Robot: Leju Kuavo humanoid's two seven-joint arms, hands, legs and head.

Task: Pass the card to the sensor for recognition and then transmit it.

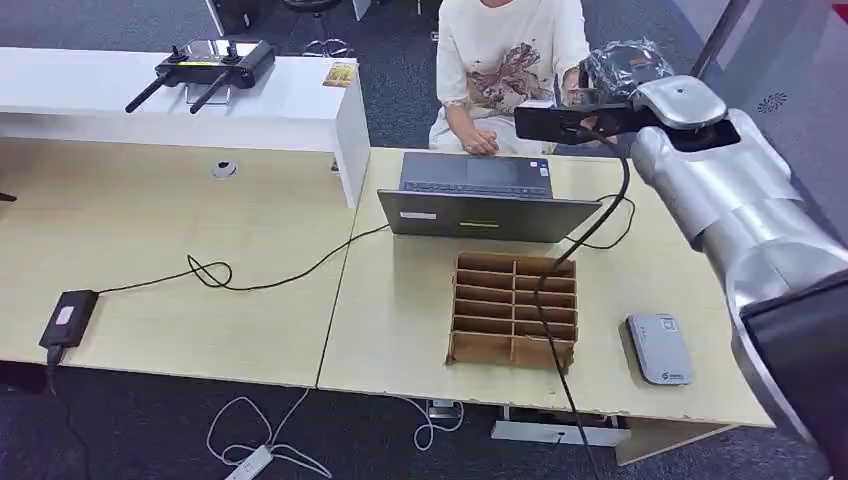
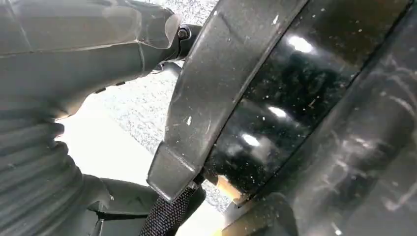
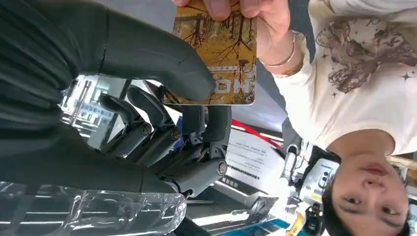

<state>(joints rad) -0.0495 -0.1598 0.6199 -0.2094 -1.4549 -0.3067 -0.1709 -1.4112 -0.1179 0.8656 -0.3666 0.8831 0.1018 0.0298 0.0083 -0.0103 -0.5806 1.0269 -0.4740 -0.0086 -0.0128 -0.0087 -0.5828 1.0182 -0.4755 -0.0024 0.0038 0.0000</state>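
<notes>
- The right hand [image 3: 162, 128] is raised toward the person [image 1: 505, 60] behind the laptop [image 1: 480, 195]; its thumb lies on the card [image 3: 223, 54], and the fingers are spread below it.
- The person's hand [image 3: 246, 12] pinches the other edge of the card, so this looks like the handover step.
- Who releases next, one cannot tell; one side must let go gently.
- The sensor [image 1: 660, 347] lies on the table [image 1: 180, 230], beside the cardboard divider box [image 1: 513, 310].
- The left hand [image 2: 59, 98] hangs low; whether it is closed cannot be told.
</notes>
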